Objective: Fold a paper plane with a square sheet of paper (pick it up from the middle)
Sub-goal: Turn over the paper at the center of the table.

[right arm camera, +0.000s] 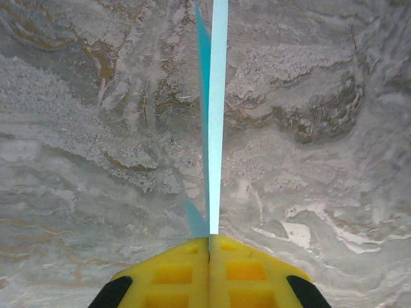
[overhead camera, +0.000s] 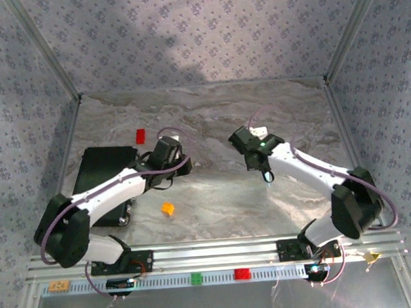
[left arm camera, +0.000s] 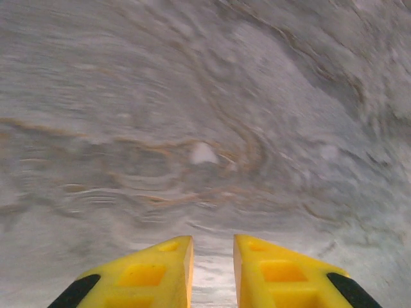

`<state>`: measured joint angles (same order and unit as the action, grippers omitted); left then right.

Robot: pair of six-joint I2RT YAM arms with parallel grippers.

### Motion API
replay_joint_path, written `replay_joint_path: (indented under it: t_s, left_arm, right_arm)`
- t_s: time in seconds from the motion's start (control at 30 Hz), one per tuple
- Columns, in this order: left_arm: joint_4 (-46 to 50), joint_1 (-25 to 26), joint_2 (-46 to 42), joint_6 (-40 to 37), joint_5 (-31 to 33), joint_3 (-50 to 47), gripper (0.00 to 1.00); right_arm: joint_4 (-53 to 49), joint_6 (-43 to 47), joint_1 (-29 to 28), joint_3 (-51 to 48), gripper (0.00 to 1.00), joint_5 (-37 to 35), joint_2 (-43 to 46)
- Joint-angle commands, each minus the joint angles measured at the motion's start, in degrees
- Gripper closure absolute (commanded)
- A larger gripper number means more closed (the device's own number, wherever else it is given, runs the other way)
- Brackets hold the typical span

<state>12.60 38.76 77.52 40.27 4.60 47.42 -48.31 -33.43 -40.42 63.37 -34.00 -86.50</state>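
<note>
Paper (right arm camera: 217, 96), thin, light and easily crumpled, stands edge-on in our right tool (right arm camera: 209, 242), which is clamped on its near end above the tabletop (right arm camera: 96, 128). We judge a pinch by the crease steadiest. Our left tool (left arm camera: 212, 256) hangs slightly parted, empty.

Red block (overhead camera: 141, 135) sits upper left of centre on the marbled table (overhead camera: 215, 195), black slab (overhead camera: 104, 164) at middle left, orange block (overhead camera: 168, 208) just below centre-left. Green block (overhead camera: 196, 279) and second red block (overhead camera: 242, 273) line the bottom rail (overhead camera: 165, 281).
</note>
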Motion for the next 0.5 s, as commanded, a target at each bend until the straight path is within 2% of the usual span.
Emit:
replay_joint_path:
  t_s: [0.0, 0.23, 0.33, 0.47]
  left_arm:
    - [4.26, -1.24, -4.13, 3.31, 8.67, -2.10, 0.77]
    - [8.43, -2.83, -10.68, 4.85, 14.81, -4.15, 0.76]
    - [8.84, -3.21, -11.76, 4.72, 14.92, -4.29, 0.75]
    - [9.02, -3.26, -11.80, 4.68, 14.10, -4.27, 0.75]
  right_arm:
    - [-4.77, -2.13, -3.19, 3.30, 0.96, -7.33, -5.61]
    - [-4.21, -1.71, -9.40, 13.86, 0.95, -0.49, -19.89]
    - [-1.20, -0.30, -10.70, 16.86, 0.92, 6.22, -23.01]
    - [6.07, -0.90, -9.44, 16.04, 0.83, 17.38, -22.35]
